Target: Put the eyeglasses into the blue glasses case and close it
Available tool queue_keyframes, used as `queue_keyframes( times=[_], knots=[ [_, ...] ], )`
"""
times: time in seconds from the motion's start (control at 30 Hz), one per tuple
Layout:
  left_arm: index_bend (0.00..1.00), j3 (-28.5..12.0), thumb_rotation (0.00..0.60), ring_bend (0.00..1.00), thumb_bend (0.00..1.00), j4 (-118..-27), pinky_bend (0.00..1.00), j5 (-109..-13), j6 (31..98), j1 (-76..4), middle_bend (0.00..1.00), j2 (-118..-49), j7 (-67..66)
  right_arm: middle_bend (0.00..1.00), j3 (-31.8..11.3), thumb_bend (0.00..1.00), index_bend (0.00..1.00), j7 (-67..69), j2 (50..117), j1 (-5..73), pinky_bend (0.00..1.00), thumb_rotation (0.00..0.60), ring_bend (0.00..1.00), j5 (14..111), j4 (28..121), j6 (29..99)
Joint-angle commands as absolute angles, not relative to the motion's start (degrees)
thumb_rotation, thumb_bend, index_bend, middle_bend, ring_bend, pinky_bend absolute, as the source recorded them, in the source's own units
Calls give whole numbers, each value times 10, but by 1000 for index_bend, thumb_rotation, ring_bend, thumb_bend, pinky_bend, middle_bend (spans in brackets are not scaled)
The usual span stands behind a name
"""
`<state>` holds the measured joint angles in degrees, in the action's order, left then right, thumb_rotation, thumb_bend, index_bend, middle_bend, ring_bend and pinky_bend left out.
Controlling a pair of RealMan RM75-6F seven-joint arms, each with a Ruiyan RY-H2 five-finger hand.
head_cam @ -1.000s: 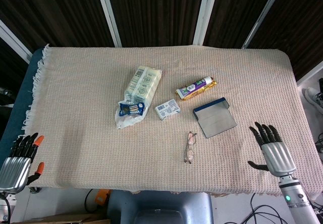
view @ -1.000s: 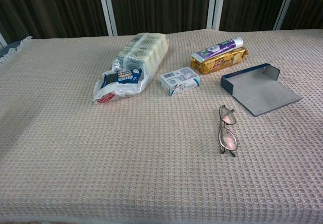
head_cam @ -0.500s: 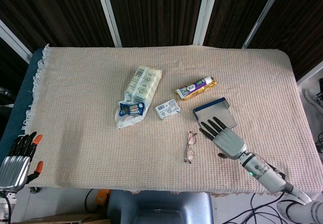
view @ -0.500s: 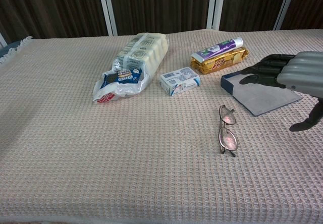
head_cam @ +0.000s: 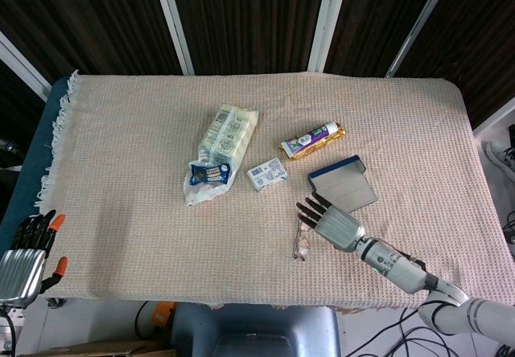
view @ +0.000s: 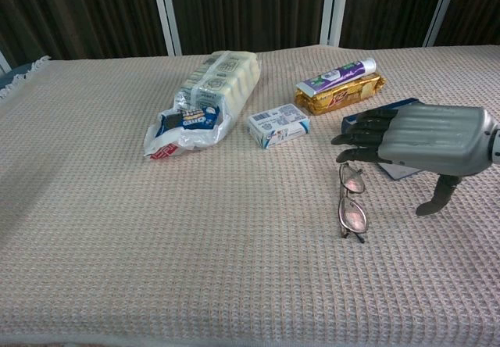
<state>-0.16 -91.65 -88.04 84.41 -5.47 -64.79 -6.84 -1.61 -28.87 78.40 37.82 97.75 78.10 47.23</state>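
Note:
The eyeglasses (head_cam: 302,242) (view: 351,207) lie folded on the beige cloth, near the front middle. Behind them to the right lies the blue glasses case (head_cam: 343,185), its grey lid flap laid flat; in the chest view only slivers of the case (view: 399,173) show past the hand. My right hand (head_cam: 330,222) (view: 414,137) hovers palm down, fingers stretched out and apart, its fingertips over the far end of the glasses, holding nothing. My left hand (head_cam: 24,254) hangs off the table's front left corner with fingers spread and holds nothing.
A crinkled snack bag (head_cam: 221,153) (view: 205,101) lies left of centre, a small white-and-blue box (head_cam: 266,174) (view: 278,124) beside it. A toothpaste tube on a gold packet (head_cam: 312,141) (view: 341,85) sits behind the case. The cloth's front edge runs close below the glasses.
My right hand has swept left from the table's right edge, across the case, and now stands over the glasses. The left hand has hardly moved.

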Motion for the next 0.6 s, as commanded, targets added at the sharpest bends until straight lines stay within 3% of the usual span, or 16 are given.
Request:
queue_keyframes(
  times=[0.03,0.6],
  knots=[
    [0,-2,600,0,411,-916,51,-880,844,-54,0,-648,-68,0,-18,252,291,-295,791,385,0,600,0,968,780,465],
    [0,-1,600,0,409,-918,52,-885,850,-51,0,-642,-59,0,-18,258,349,-334,810,406,0,600,0,921,787,451]
  ],
)
